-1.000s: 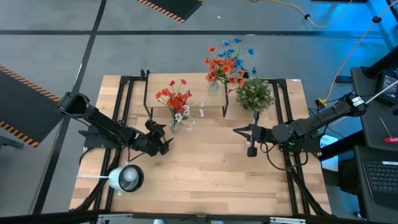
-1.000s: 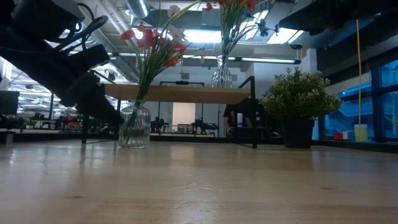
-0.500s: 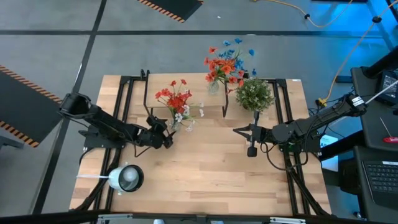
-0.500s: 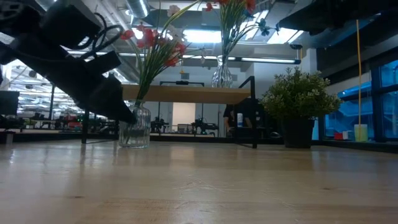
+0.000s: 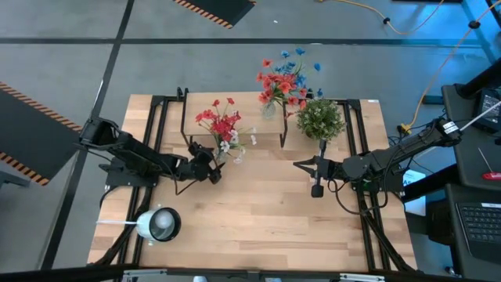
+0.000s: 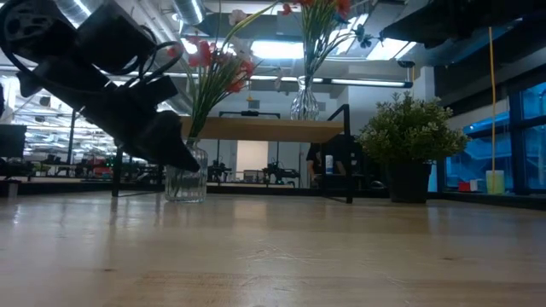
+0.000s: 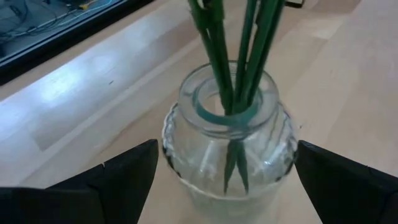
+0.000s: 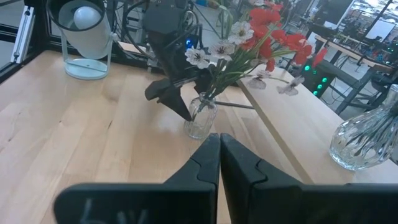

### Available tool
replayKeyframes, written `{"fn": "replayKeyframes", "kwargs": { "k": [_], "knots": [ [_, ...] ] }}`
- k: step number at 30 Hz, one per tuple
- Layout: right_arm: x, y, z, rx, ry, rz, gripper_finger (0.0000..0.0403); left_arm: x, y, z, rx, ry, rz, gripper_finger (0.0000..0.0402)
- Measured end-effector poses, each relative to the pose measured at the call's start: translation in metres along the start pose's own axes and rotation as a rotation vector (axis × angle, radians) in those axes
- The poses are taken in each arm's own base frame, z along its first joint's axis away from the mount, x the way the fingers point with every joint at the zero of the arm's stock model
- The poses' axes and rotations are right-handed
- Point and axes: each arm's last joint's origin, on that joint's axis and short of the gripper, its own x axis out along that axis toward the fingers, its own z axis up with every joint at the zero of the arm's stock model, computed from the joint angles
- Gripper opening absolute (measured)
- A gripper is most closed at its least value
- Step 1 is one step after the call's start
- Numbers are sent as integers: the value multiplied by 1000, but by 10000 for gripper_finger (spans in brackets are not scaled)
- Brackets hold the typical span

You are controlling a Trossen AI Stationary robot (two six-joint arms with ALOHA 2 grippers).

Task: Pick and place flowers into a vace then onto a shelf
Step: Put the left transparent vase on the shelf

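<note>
The left gripper (image 5: 210, 164) sits low over the worktop (image 5: 258, 211) with its fingers (image 7: 118, 180) spread wide to either side of a small clear glass vase (image 7: 227, 146); the fingers flank the vase body, and actual contact cannot be confirmed. Several green flower stems (image 7: 233, 56) stand bunched in the vase mouth, directly ahead of this gripper. In the high view the red and whitish blooms (image 5: 221, 125) spread above the vase, which stands on the worktop just in front of the low wooden shelf (image 6: 256, 128). A second clear vase (image 6: 304, 101) with red and blue flowers (image 5: 283, 78) rests on top of the shelf, beyond the left gripper. A bushy green potted plant (image 5: 319, 119) stands beside the shelf end, near the right arm. The right gripper (image 5: 316, 168) waits well apart from the vase, its fingers (image 8: 205, 163) pressed together. A white lamp (image 5: 159, 224) stands on the worktop beside the left arm.
</note>
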Motion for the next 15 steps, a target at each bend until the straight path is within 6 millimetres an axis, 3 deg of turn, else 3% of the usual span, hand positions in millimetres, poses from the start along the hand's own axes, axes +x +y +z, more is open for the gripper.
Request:
{"fn": "replayKeyframes", "kwargs": {
  "k": [15],
  "knots": [
    [0, 0, 0, -1, 0, 0, 17, 2, 0, 4, -26, -13, -21, 341]
  ]
}}
